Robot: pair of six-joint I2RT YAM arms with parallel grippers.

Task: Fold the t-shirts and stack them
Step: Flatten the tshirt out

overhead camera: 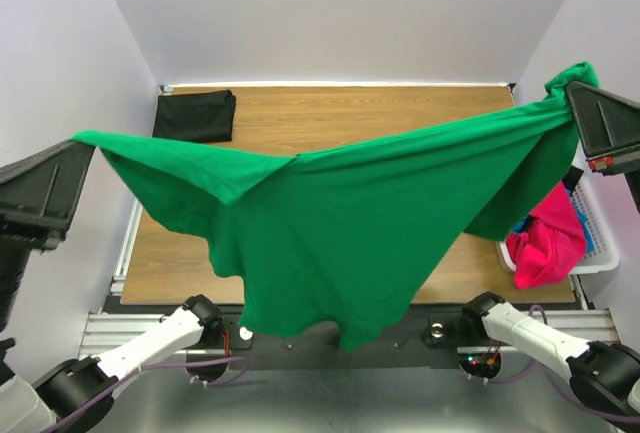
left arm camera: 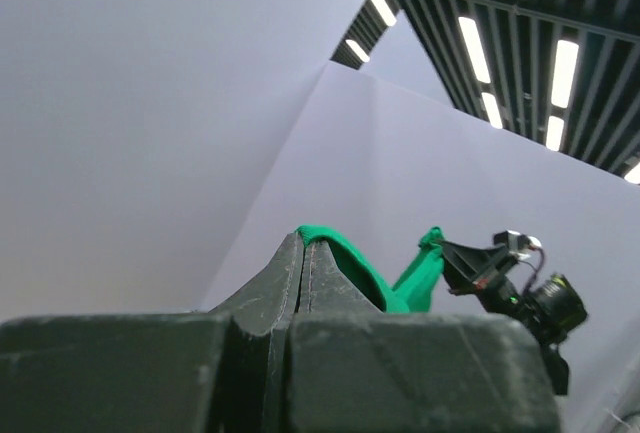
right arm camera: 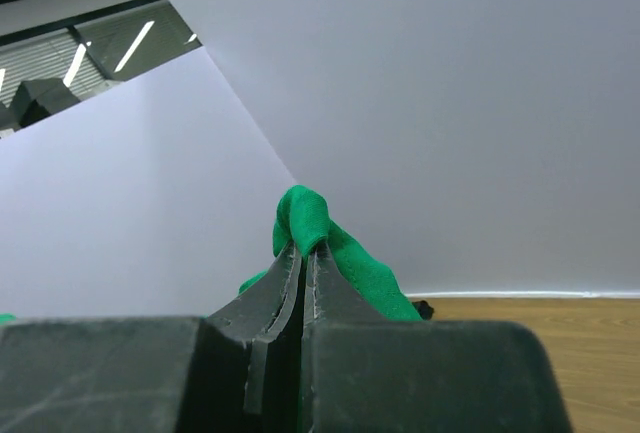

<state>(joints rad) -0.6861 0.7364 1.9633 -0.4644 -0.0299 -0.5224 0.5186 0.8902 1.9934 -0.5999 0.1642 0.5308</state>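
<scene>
A bright green t-shirt (overhead camera: 340, 223) hangs spread in the air above the wooden table (overhead camera: 330, 113), stretched between both grippers. My left gripper (overhead camera: 85, 143) is shut on its left corner, high at the left; the cloth shows at the fingertips in the left wrist view (left arm camera: 340, 253). My right gripper (overhead camera: 572, 88) is shut on its right corner, high at the right; the cloth bunches at the tips in the right wrist view (right arm camera: 305, 218). A folded black t-shirt (overhead camera: 195, 115) lies at the table's back left. A magenta t-shirt (overhead camera: 548, 238) and a bit of blue cloth (overhead camera: 522, 225) sit in the basket.
A white plastic basket (overhead camera: 592, 243) stands at the table's right edge. White walls close in the back and sides. The arm bases (overhead camera: 200, 323) sit along the metal rail at the near edge.
</scene>
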